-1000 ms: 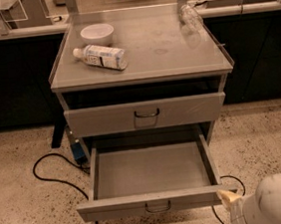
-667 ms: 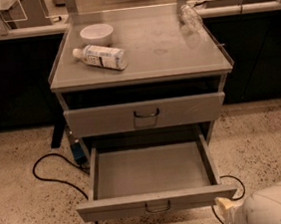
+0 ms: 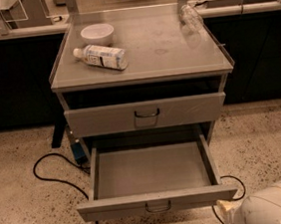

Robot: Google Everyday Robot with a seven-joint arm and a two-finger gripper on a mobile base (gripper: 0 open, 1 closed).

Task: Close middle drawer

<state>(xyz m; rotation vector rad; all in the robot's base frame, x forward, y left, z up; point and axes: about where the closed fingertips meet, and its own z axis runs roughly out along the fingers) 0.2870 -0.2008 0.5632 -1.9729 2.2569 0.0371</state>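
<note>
1. Cabinet [image 3: 141, 69]: grey and rigid; it holds the drawers.
2. Middle drawer [image 3: 151, 170]: pulled far out beneath the taller-fronted drawer [image 3: 146, 114]. Stiff metal, probably light, likely sliding easily.
3. Arm [image 3: 276, 209]: white housing low at right, near the drawer's front corner. The gripper is out of view, so its state cannot be told.
4. Wire handle [image 3: 158, 207]: pushing the panel beside it seems best.

gripper: not visible | white robot arm [image 3: 276, 209]: cut off at bottom-right corner | bottle label [image 3: 102, 56]: too small to read
</note>
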